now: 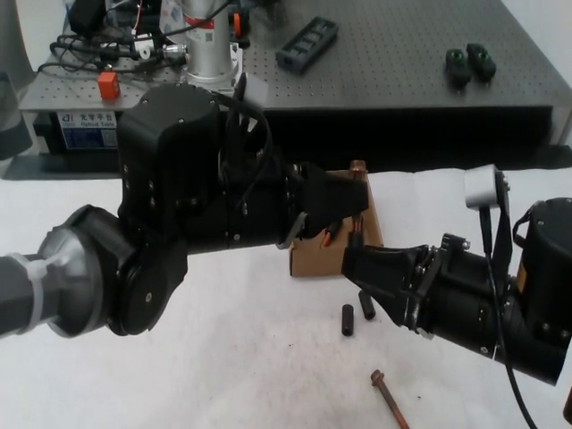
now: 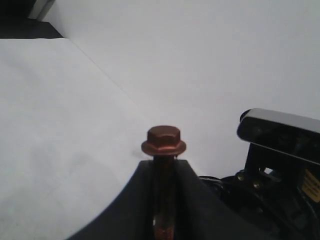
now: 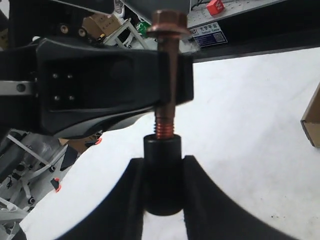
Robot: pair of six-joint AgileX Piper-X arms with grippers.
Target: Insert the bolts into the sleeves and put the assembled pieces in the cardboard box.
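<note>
One small printed label (image 1: 87,128) beneath the edge of the perforated table (image 1: 402,54): "光学平台 / Optical Table".

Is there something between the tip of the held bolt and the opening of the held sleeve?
Nothing visible stands between them. The threaded tip of the bolt already meets the top opening of the sleeve, and the two look lined up.

The high view looks forward and down over the tabletop (image 1: 223,357) from behind both arms, well back. The left wrist view sits close behind the left pincer (image 2: 163,167), the right wrist view close behind the right pincer (image 3: 163,170). The two face each other and share the bolt (image 2: 163,141).
</note>
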